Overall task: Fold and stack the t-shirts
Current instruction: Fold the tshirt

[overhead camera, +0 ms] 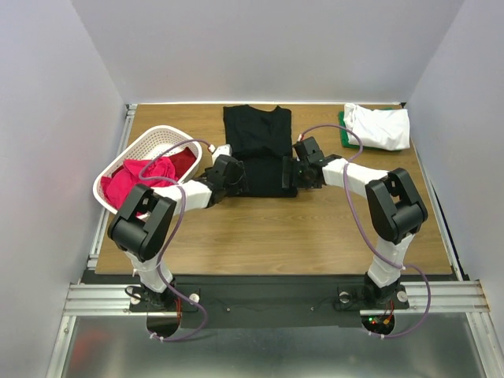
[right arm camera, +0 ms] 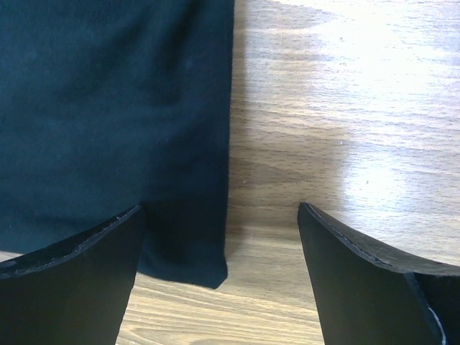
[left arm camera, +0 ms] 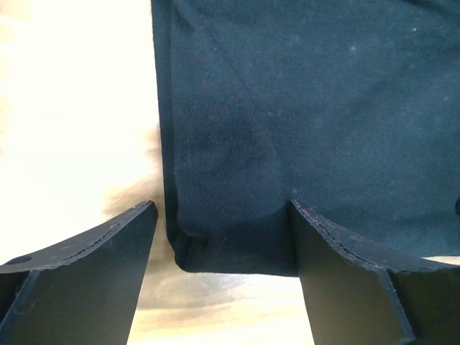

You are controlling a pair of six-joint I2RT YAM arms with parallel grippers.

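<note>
A wood-grain tabletop [overhead camera: 276, 236] is enclosed on the left, right and far sides by plain pale grey walls [overhead camera: 260, 47], and an aluminium rail [overhead camera: 268, 298] is fixed along its near edge, where both arm bases are bolted. The black t-shirt [overhead camera: 256, 146] is laid flat at the far middle of the tabletop, folded into a narrow rectangle with its collar toward the far wall. The left gripper [overhead camera: 228, 172] is held at the shirt's near left corner and the right gripper [overhead camera: 293, 175] at its near right corner. In the left wrist view the left gripper [left arm camera: 223, 208] is seen with its jaws spread, the corner of the black fabric [left arm camera: 287, 108] lying between them; in the right wrist view the right gripper [right arm camera: 219, 208] is likewise spread across the other corner [right arm camera: 108, 108], with bare wood [right arm camera: 323, 108] to the right of it. Whether the fingers touch the cloth cannot be told. At the far left edge a white lattice basket [overhead camera: 150, 142] is placed, and pink and red t-shirts [overhead camera: 142, 177] are heaped in it. In the far right corner a white t-shirt [overhead camera: 382, 126] is laid on a green t-shirt [overhead camera: 344, 132], of which only the left edge is shown. Strong glare is thrown on the wood in both wrist views.
</note>
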